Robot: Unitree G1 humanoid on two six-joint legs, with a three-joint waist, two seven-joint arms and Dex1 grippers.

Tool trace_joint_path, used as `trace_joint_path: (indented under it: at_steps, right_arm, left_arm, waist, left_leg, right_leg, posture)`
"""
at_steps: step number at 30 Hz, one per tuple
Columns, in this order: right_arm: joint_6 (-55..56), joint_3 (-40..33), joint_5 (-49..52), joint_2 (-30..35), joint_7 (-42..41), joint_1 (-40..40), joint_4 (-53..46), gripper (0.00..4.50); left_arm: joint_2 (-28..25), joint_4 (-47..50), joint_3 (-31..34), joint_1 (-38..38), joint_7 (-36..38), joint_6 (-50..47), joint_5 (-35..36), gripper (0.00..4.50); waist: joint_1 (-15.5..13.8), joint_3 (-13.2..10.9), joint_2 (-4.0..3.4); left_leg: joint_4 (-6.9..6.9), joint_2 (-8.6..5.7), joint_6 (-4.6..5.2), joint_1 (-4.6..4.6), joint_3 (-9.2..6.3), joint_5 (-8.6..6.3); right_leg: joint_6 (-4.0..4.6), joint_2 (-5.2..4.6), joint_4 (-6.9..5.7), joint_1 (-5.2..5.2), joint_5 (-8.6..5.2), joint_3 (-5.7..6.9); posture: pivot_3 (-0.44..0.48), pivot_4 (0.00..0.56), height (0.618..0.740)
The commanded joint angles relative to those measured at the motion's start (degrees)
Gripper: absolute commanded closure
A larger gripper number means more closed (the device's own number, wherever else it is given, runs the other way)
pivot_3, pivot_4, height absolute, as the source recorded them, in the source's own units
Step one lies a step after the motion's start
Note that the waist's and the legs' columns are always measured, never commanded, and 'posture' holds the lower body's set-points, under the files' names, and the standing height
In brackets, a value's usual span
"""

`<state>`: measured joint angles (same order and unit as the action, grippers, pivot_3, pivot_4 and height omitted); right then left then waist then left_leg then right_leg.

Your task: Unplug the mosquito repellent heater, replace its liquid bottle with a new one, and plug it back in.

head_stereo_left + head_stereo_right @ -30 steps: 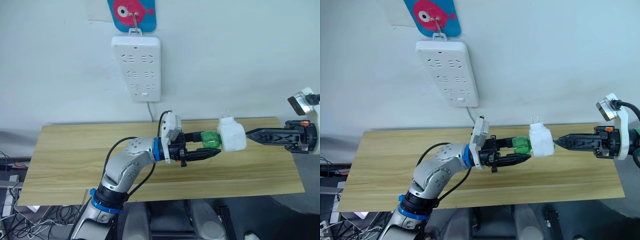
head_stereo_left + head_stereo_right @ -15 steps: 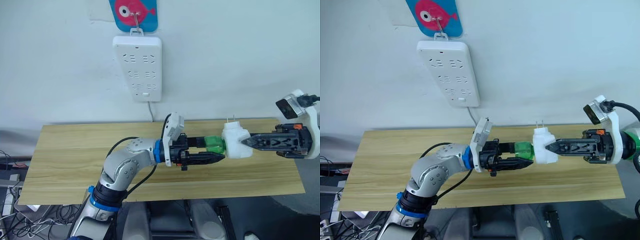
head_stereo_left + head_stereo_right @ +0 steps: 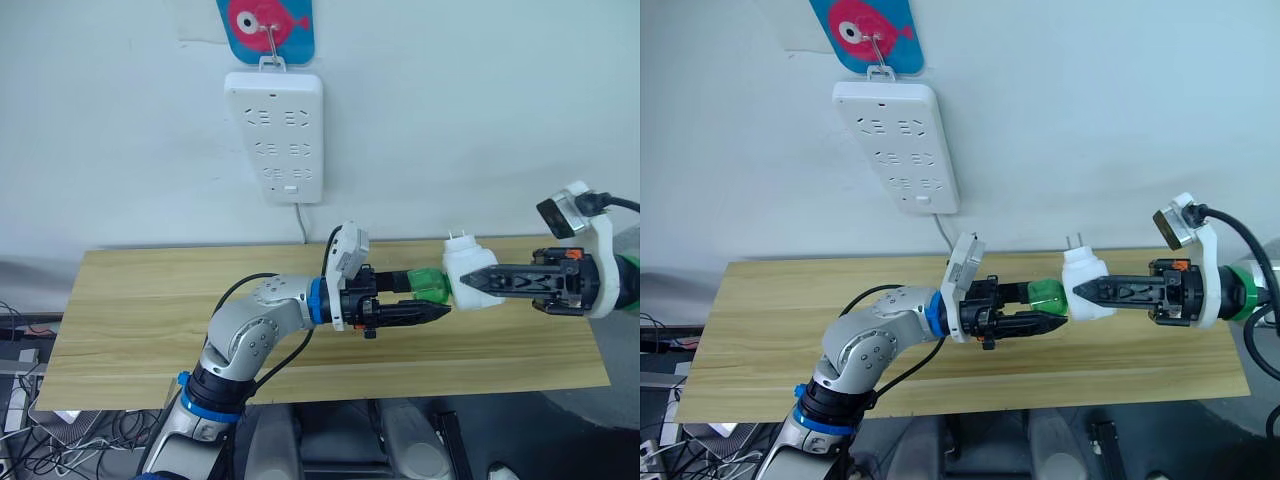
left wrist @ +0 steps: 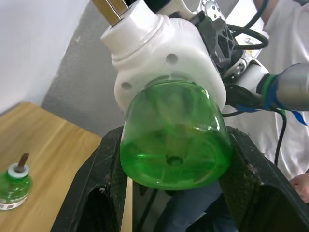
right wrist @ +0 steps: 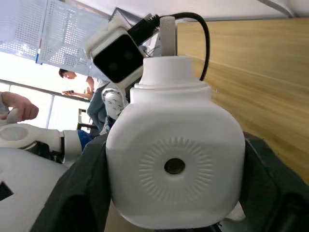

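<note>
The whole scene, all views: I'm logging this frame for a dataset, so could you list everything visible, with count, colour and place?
Mosquito repellent heater: one, white, held in the air above the table, prongs up, between the two grippers.
Green bottle: one, translucent green, its neck end in the heater, its body between the left gripper's fingers.
Second green bottle: one, green with a bare dark wick, standing on the table.
Table: one, light wood, against the wall.
Power strip: one, white, hanging on the wall above the table, cord running down.
Fish hanger: one, blue and pink, above the strip.
People: in the background of the right wrist view.
Left gripper: black, shut on the green bottle.
Right gripper: black, shut on the heater.
</note>
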<state>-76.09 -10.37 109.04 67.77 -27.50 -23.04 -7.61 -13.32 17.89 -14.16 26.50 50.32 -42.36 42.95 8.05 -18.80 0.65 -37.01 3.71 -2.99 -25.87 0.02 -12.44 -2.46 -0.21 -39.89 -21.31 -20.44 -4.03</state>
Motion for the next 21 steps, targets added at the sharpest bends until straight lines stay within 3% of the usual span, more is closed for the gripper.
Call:
trace_joint_path:
  at_steps: [1,2,3,8,14,21]
  right_arm:
    - [0.54,-1.11,0.95,1.44,0.39,0.97,-1.21,1.49]
    - [0.79,-1.13,1.36,1.48,0.61,1.22,-1.3,1.49]
    - [0.91,-1.29,1.47,1.54,0.6,1.57,-1.49,1.49]
    - [2.88,-2.15,-1.85,0.95,3.56,3.55,-2.0,1.49]
    - [5.1,-2.33,-3.53,0.22,8.37,5.94,-5.11,1.49]
    - [8.41,-0.32,-5.31,-1.94,17.67,7.68,-9.5,1.49]
  left_arm:
    - [-0.1,3.3,-0.53,0.11,-0.2,1.78,-0.82,2.26]
    - [-0.39,3.12,-0.59,0.21,-0.16,2.29,-1.48,2.26]
    - [-1.0,3.05,-0.77,0.49,0.29,2.48,-1.97,1.54]
    - [-6.32,2.71,-2.34,2.75,2.43,5.66,-8.04,0.03]
    - [-12.95,3.48,-9.45,7.93,3.85,16.14,-23.32,0.0]
    - [-12.47,5.1,-17.87,11.1,-0.37,15.52,-36.32,0.0]
  waist:
    - [-0.02,0.0,0.0]
    - [-0.04,0.0,0.0]
    - [-0.04,0.0,0.0]
    - [-0.07,0.01,-0.01]
    - [-0.11,0.01,-0.01]
    - [-0.1,0.01,-0.01]
  left_leg:
    - [0.0,0.0,0.0,0.0,0.0,0.0]
    - [-0.01,0.0,0.0,0.0,0.0,0.0]
    - [-0.01,0.0,0.0,0.0,0.0,0.0]
    - [0.0,0.0,0.0,0.0,0.0,0.0]
    - [0.0,0.01,-0.01,0.0,0.01,0.01]
    - [0.02,0.0,-0.01,-0.03,-0.01,0.01]
  right_leg:
    - [0.0,0.0,-0.01,0.0,0.0,-0.01]
    - [0.0,0.0,-0.01,0.0,0.0,-0.01]
    - [0.0,0.0,-0.01,0.0,0.0,-0.01]
    - [0.0,0.0,-0.02,-0.01,0.0,-0.01]
    - [0.0,0.0,-0.01,-0.03,0.0,-0.02]
    - [0.0,0.0,0.0,-0.05,0.0,-0.01]
  posture:
    - [-0.284,0.329,0.74]
    - [-0.283,0.327,0.74]
    - [-0.283,0.327,0.74]
    - [-0.281,0.323,0.74]
    - [-0.276,0.317,0.74]
    - [-0.278,0.312,0.74]
